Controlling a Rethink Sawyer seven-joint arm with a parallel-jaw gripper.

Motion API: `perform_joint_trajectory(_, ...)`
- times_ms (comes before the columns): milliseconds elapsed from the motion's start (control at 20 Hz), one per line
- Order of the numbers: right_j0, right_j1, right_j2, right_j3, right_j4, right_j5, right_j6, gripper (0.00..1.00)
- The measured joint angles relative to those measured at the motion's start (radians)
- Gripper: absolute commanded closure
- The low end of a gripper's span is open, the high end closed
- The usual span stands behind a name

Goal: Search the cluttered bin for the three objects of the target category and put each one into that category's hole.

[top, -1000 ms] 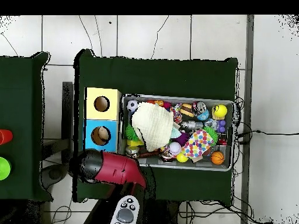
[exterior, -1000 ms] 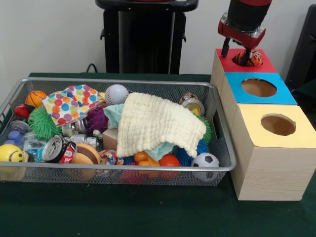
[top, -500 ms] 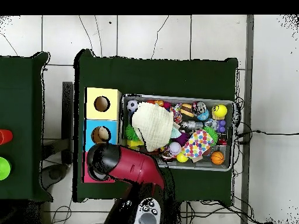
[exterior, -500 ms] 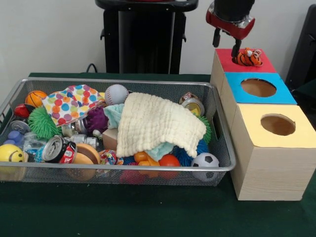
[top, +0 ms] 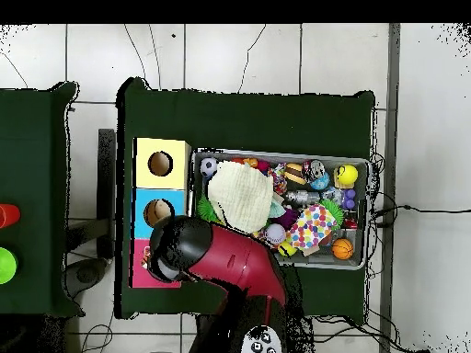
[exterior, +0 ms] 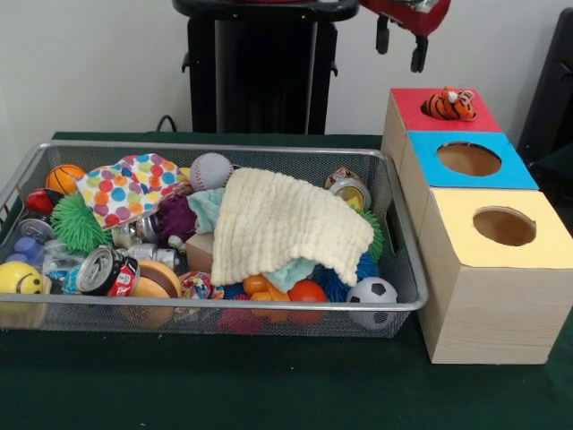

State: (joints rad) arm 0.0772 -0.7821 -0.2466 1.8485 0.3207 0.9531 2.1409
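A small orange striped tiger toy (exterior: 450,103) lies on the red top of the far box (exterior: 412,107), and the edge of the hole shows around it. My gripper (exterior: 400,45) hangs open and empty at the top edge, above and to the left of the toy. The blue box (exterior: 515,170) and the yellow box (exterior: 466,237) each show an open round hole. From overhead, the red arm (top: 225,267) covers the gripper and most of the red box (top: 140,267). The wire bin (exterior: 215,146) is full of clutter.
In the bin a cream cloth (exterior: 286,224) covers the middle and a polka-dot cloth (exterior: 130,184) lies at the left. Around them are a baseball (exterior: 211,170), a soccer ball (exterior: 372,291), a yellow smiley ball (exterior: 20,279), a can (exterior: 103,270) and spiky balls. Overhead, the arm overlaps the bin (top: 276,153).
The gripper let go of the tiger toy on the red box, then rose and shifted left. The toy stays where it was left. Overhead, the arm swung toward the bin.
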Motion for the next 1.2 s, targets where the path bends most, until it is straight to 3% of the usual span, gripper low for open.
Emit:
perform_joint_trajectory(500, 0.059, 0.001, 0.000, -0.055, 0.000, 0.000, 0.000, 0.00)
perform_joint_trajectory(1200, 0.160, 0.115, 0.001, -0.149, 0.028, 0.000, 0.000, 0.00)
